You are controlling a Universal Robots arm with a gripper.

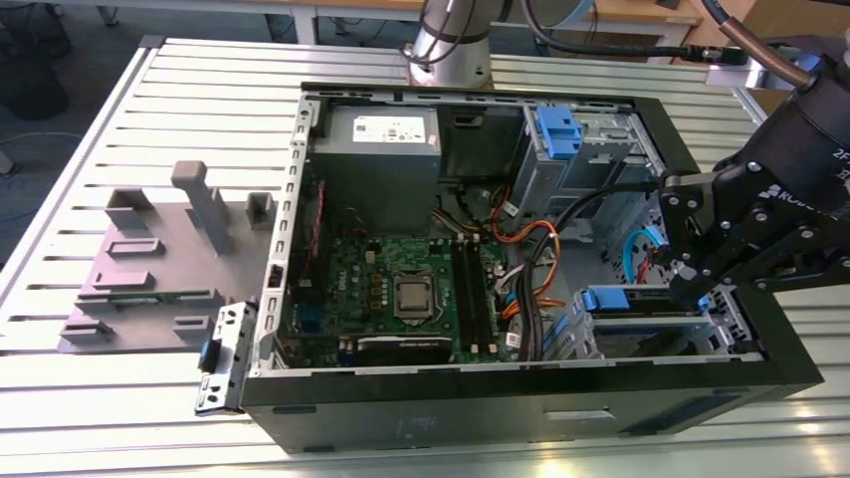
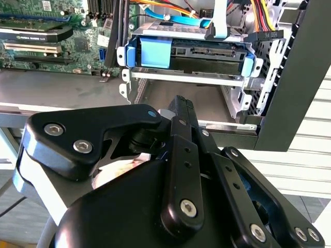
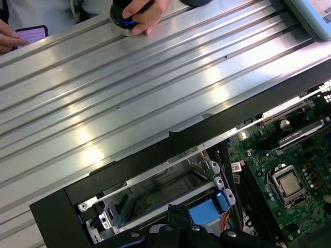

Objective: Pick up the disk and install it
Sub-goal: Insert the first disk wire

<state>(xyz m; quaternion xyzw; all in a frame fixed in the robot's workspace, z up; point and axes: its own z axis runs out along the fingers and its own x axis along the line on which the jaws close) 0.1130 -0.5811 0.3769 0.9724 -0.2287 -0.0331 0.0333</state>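
Observation:
The disk (image 2: pixel 207 51) lies flat in the upper slot of the metal drive cage (image 2: pixel 235 98), inside the open computer case (image 1: pixel 531 398). Its blue carrier frame (image 2: pixel 155 51) faces outward, and the same blue frame shows in the exterior view (image 1: pixel 622 299) and in the first wrist view (image 3: pixel 207 211). My gripper (image 2: pixel 179 102) hovers just outside the cage, in front of the lower slot, shut on nothing and apart from the disk. In the exterior view the gripper (image 1: pixel 698 284) hangs over the case's corner nearest the exterior view's right.
The motherboard (image 1: pixel 398 289), a grey power-supply box (image 1: pixel 382 149) and orange cables (image 1: pixel 525 249) occupy the case. A second blue carrier (image 1: pixel 558 129) sits in the far bay. A grey fixture (image 1: pixel 159 259) stands on the slatted table. A person's hand (image 3: pixel 142 15) rests at the table's edge.

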